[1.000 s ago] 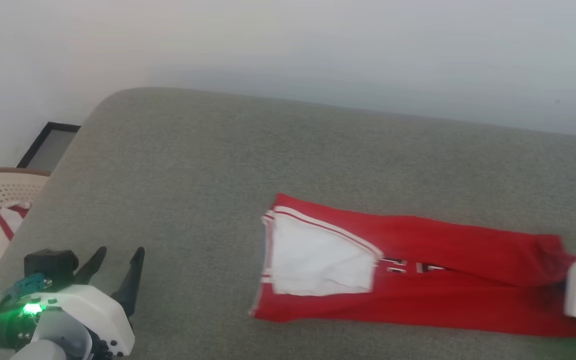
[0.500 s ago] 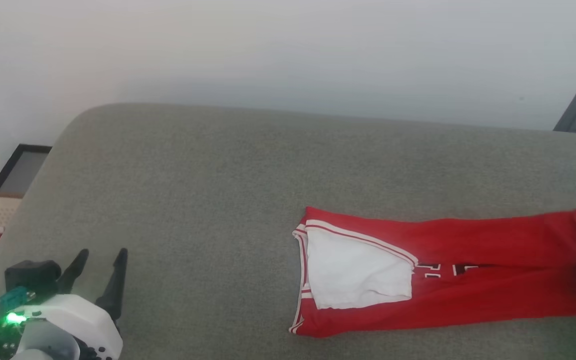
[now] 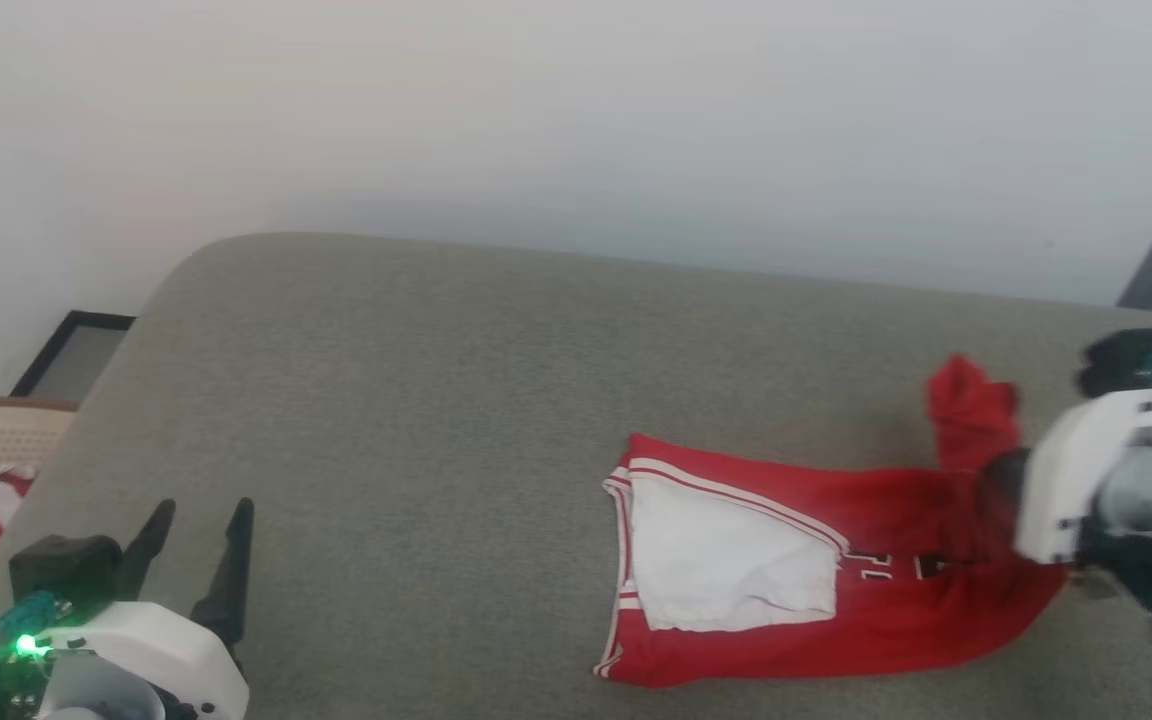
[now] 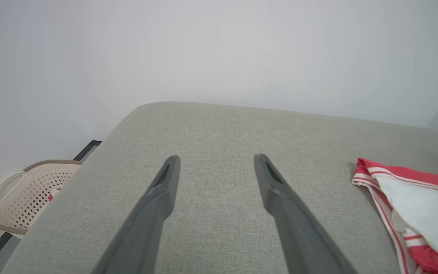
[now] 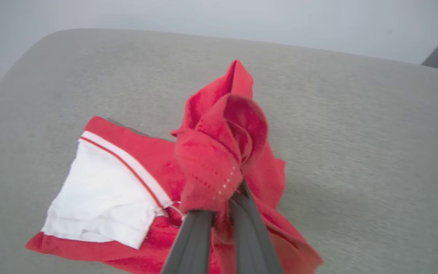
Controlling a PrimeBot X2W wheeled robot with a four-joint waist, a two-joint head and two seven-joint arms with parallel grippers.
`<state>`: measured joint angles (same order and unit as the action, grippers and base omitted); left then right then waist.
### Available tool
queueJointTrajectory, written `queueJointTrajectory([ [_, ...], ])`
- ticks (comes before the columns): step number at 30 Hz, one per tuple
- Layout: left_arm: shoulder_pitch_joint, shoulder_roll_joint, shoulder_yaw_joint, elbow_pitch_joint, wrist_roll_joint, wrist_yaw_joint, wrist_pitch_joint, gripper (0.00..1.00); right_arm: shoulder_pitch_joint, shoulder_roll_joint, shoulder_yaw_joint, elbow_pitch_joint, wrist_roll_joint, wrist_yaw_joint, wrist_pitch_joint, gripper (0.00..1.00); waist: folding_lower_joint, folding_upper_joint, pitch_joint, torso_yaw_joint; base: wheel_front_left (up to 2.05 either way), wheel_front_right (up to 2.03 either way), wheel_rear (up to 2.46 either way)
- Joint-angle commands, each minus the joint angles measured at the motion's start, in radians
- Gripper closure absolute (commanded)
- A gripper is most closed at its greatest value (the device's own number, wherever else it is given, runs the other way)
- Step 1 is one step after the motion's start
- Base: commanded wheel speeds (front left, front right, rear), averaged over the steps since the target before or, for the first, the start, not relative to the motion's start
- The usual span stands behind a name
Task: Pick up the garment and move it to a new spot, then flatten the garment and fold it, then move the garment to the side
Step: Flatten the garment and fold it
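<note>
Two dark fingers of my right gripper (image 5: pixel 223 203) are pressing together on a bunched red end of the garment (image 5: pixel 127 160), and they are holding this end raised above the grey cushion (image 3: pixel 436 400), at the lower middle of the right wrist view. I am judging the bite as not very safe: the cloth is rolling around the fingertips in several layers, so some layers may be slipping out if I am pulling fast.

The rest of the garment is lying on the cushion in the right half of the head view, with the white sleeve (image 5: pixel 105 190) folded over the red front. I am worrying that folding this end over the rest is going to open this sleeve or crumple the body, because the rough cushion is gripping the cloth.

My left gripper (image 4: pixel 216 158) is standing spread wide and empty at the lower left of the head view, well apart from the garment, so it is not supporting anything. The basket (image 4: pixel 25 194) is sitting beside the cushion at the left edge.
</note>
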<state>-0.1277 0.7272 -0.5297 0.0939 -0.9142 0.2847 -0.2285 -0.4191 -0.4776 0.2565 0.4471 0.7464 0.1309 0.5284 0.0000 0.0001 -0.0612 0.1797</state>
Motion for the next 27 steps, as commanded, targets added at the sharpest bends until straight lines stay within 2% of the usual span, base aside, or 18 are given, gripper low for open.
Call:
queueJointTrajectory([
  [1,-0.012,-0.005,-0.003,0.006,0.011,-0.007,-0.002,0.00,0.005,0.024,0.014,-0.018,-0.010,-0.001,0.008,1.00,0.0000,-0.0001,-0.009,0.021,0.00,0.00,0.00],
  [8,-0.058,-0.032,-0.035,0.036,0.029,-0.036,0.014,0.00,0.008,0.133,0.102,-0.044,-0.033,-0.001,0.041,1.00,0.0000,-0.0001,-0.020,0.097,0.00,0.00,0.00],
  [15,-0.098,-0.055,-0.052,0.063,0.027,-0.055,0.020,0.00,-0.011,0.204,0.161,0.042,-0.058,-0.001,0.042,1.00,0.0000,-0.0001,-0.021,0.138,0.00,0.00,0.00],
  [16,-0.102,-0.057,-0.053,0.067,0.028,-0.059,0.020,0.00,-0.015,0.212,0.175,0.059,-0.067,-0.001,0.042,0.84,0.0000,-0.0001,-0.020,0.141,0.00,0.00,0.00],
  [17,-0.105,-0.059,-0.055,0.070,0.029,-0.060,0.019,0.00,-0.019,0.219,0.183,0.079,-0.074,-0.001,0.035,0.57,0.0000,-0.0001,-0.020,0.143,0.00,0.00,0.00],
  [18,-0.105,-0.060,-0.055,0.074,0.028,-0.063,0.018,0.00,-0.025,0.225,0.189,0.098,-0.082,-0.001,0.028,0.03,0.0000,-0.0001,-0.019,0.144,0.00,0.00,0.00],
  [19,-0.105,-0.061,-0.056,0.078,0.028,-0.064,0.017,0.00,-0.029,0.232,0.195,0.117,-0.085,-0.001,0.023,0.00,0.0000,-0.0001,-0.019,0.145,0.00,0.00,0.00],
  [22,-0.100,-0.061,-0.052,0.088,0.022,-0.068,0.011,0.00,-0.046,0.250,0.211,0.146,-0.083,-0.001,0.010,0.00,0.0000,-0.0001,-0.018,0.137,0.00,0.00,0.00],
  [27,-0.078,-0.056,-0.036,0.092,0.014,-0.066,-0.003,0.00,-0.060,0.225,0.229,0.125,-0.062,-0.001,-0.022,0.00,0.0000,-0.0001,-0.016,0.106,0.00,0.00,0.00],
])
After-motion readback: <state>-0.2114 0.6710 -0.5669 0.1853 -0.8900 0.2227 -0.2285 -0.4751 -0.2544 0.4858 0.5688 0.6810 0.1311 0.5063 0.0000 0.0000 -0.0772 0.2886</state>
